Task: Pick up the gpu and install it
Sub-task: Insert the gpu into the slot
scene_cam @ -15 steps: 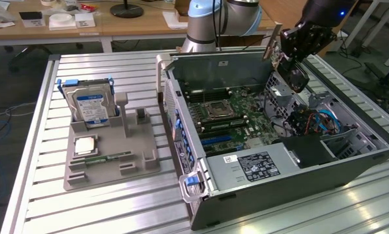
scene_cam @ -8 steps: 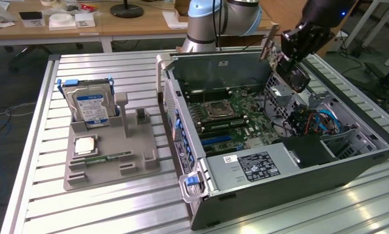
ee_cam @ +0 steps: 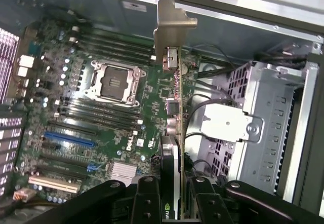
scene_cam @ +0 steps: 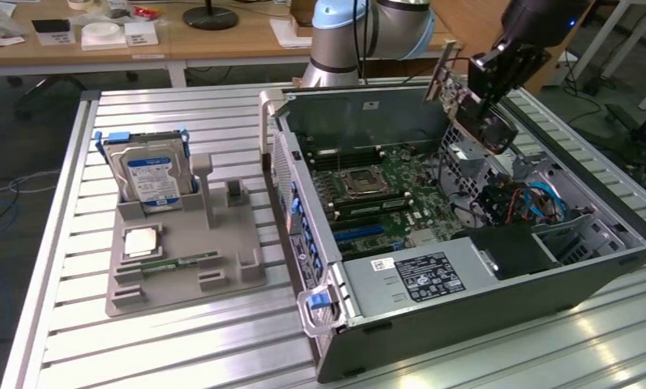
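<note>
- Right at the front of the exterior view, the slatted metal surface (scene_cam: 171,356) runs across the lower frame.
- On it, from centre to lower right, the open computer case (scene_cam: 464,312) lies on its side with its inside facing up.
- At lower left, just beside the case, a grey parts tray (scene_cam: 171,292) carries a small square chip (scene_cam: 141,241) and a narrow green memory stick (scene_cam: 182,263). Behind them a silver hard drive (scene_cam: 151,178) with a blue label stands upright in its slot.
- Inside the case the green motherboard (scene_cam: 382,190) lies flat, with the CPU socket (scene_cam: 361,182) near its middle.
- Upper right now: the gripper (scene_cam: 485,93) hangs over the case's far corner. It holds the gpu (scene_cam: 487,126) tilted, with the silvery bracket (scene_cam: 447,69) toward the exterior view's left.
- In the wrist view, the black fingers (ee_cam: 147,201) are clenched on the card from both sides. It is seen edge-on above the board, between the socket and a silvery drive cage (ee_cam: 263,127), and not yet seated in a slot.
- Farthest back, the arm's base (scene_cam: 355,32) stands at top centre, and wooden desks (scene_cam: 215,44) sit at upper left.
</note>
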`<state>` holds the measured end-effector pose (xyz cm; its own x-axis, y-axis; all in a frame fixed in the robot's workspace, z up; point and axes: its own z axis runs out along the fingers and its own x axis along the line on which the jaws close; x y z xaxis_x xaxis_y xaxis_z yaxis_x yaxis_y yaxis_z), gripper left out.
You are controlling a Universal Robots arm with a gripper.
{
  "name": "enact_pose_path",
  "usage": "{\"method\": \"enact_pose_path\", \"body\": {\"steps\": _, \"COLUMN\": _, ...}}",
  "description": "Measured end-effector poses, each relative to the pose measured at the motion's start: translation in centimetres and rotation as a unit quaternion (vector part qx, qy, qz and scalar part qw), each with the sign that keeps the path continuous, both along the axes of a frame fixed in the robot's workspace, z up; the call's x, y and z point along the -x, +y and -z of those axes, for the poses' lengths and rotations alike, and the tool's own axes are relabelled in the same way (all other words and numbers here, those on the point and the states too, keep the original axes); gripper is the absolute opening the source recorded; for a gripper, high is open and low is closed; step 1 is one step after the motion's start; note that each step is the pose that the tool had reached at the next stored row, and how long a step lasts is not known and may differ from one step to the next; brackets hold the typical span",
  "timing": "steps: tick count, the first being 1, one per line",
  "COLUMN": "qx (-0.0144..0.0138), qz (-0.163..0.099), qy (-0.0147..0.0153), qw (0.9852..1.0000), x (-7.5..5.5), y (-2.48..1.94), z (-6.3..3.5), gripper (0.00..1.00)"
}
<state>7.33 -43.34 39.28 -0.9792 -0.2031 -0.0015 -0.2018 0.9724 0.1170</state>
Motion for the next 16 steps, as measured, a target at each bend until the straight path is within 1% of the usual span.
{"method": "enact_pose_path", "body": {"steps": 2, "qx": 0.0001, "qz": -0.013, "qy": 0.0000, "qw": 0.9999, "x": 0.00, "y": 0.00, "z": 0.00, "gripper": 0.27}}
{"method": "enact_pose_path", "body": {"steps": 3, "qx": 0.0001, "qz": -0.015, "qy": 0.0000, "qw": 0.9999, "x": 0.00, "y": 0.00, "z": 0.00, "gripper": 0.27}}
{"method": "enact_pose_path", "body": {"steps": 9, "qx": 0.0001, "qz": -0.015, "qy": 0.0000, "qw": 0.9999, "x": 0.00, "y": 0.00, "z": 0.01, "gripper": 0.27}}
{"method": "enact_pose_path", "body": {"steps": 11, "qx": 0.0001, "qz": -0.019, "qy": 0.0000, "qw": 0.9998, "x": 0.00, "y": 0.00, "z": 0.01, "gripper": 0.27}}
{"method": "enact_pose_path", "body": {"steps": 13, "qx": 0.0000, "qz": -0.033, "qy": 0.0000, "qw": 0.9995, "x": -0.01, "y": 0.00, "z": 0.02, "gripper": 0.27}}
{"method": "enact_pose_path", "body": {"steps": 16, "qx": 0.0001, "qz": -0.060, "qy": 0.0000, "qw": 0.9982, "x": 0.00, "y": 0.00, "z": 0.04, "gripper": 0.27}}
